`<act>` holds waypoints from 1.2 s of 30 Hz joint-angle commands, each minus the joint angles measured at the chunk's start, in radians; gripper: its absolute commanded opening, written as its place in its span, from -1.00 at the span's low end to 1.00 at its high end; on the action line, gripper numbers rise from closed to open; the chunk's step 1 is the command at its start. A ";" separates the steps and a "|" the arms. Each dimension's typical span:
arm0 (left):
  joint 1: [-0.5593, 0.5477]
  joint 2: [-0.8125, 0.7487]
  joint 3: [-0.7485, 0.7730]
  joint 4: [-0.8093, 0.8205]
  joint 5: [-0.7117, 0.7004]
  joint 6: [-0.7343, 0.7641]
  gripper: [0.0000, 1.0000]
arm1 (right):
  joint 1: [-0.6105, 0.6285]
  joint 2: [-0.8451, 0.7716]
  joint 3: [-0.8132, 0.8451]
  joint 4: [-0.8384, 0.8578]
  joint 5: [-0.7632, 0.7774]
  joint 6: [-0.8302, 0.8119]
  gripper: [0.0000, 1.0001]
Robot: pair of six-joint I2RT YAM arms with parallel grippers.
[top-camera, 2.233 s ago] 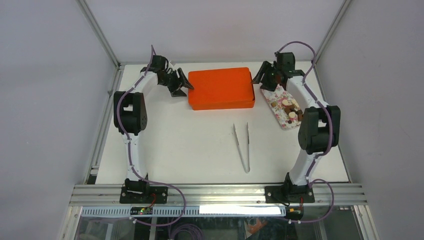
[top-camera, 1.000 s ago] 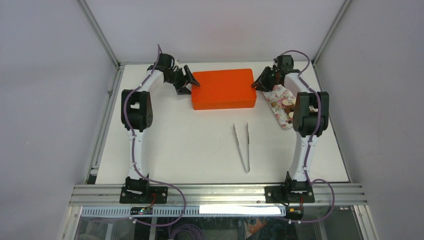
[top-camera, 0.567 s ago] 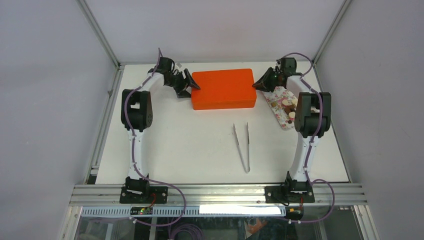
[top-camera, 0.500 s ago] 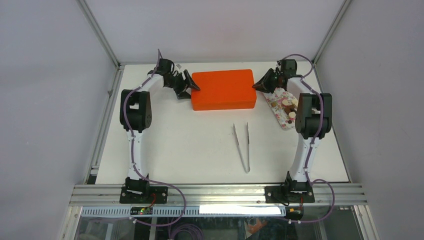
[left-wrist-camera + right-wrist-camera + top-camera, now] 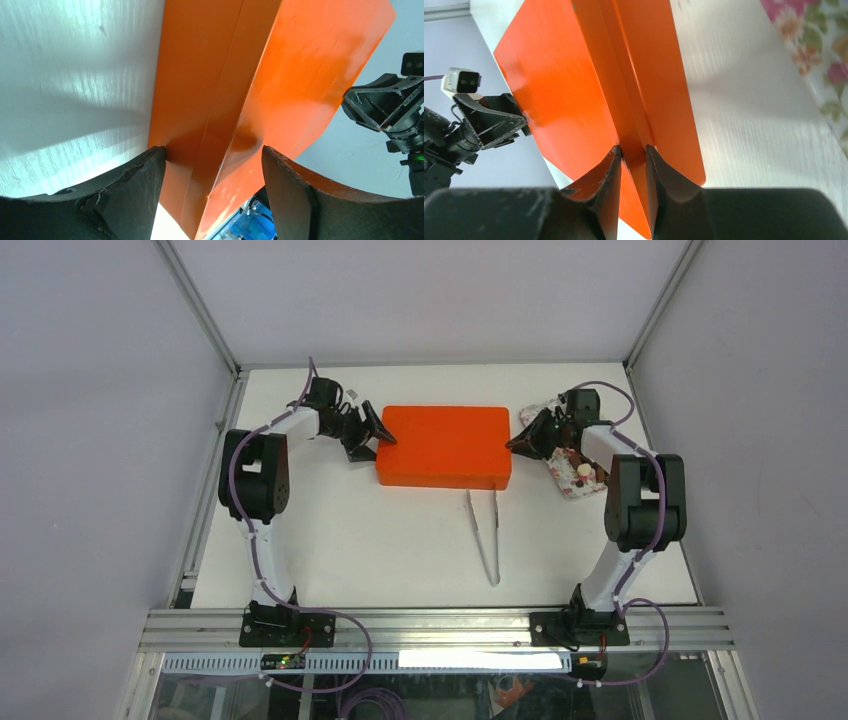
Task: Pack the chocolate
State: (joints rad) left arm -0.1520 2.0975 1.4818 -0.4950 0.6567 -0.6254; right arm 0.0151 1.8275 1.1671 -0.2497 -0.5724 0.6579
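Your left pincer (image 5: 377, 436) is straddling the left end of the orange rectangular lidded box (image 5: 445, 445), which is lying in the far half of the white bench (image 5: 350, 540), midway between its left and right edges. The jaws are standing wide, one tip low on the side wall and one on the lid, so they seem to be clamping that whole end.

The white plastic tweezers (image 5: 487, 535) are lying just at the box's near side, so be watching that you are not sweeping them.

Your right pincer (image 5: 515, 443) is pinching the thin rim at the box's right end. Be moving both ends together and level, or the box is likely to be twisting in the narrower grip.

The bite-sized chocolate pieces (image 5: 583, 471) are waiting on the floral-patterned tray (image 5: 571, 490) near the right edge, just beside that wrist.
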 commanded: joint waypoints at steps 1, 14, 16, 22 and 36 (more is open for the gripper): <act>-0.021 -0.101 -0.032 0.031 0.026 -0.011 0.44 | 0.013 -0.093 -0.020 -0.123 0.073 -0.039 -0.48; -0.023 -0.093 0.096 -0.067 -0.056 0.042 0.57 | 0.128 -0.046 0.476 -0.510 0.513 -0.330 0.16; -0.023 -0.091 0.113 -0.087 -0.074 0.051 0.57 | 0.167 0.016 0.581 -0.581 0.593 -0.366 -0.18; -0.023 -0.101 0.140 -0.134 -0.114 0.077 0.61 | 0.217 0.200 0.800 -0.673 0.678 -0.390 -1.00; -0.021 -0.165 0.145 -0.189 -0.175 0.103 0.68 | 0.243 0.330 0.963 -0.709 0.692 -0.382 -1.00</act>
State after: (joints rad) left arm -0.1646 1.9984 1.5837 -0.6750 0.4980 -0.5552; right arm 0.2504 2.1799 2.0899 -0.9707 0.0853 0.2863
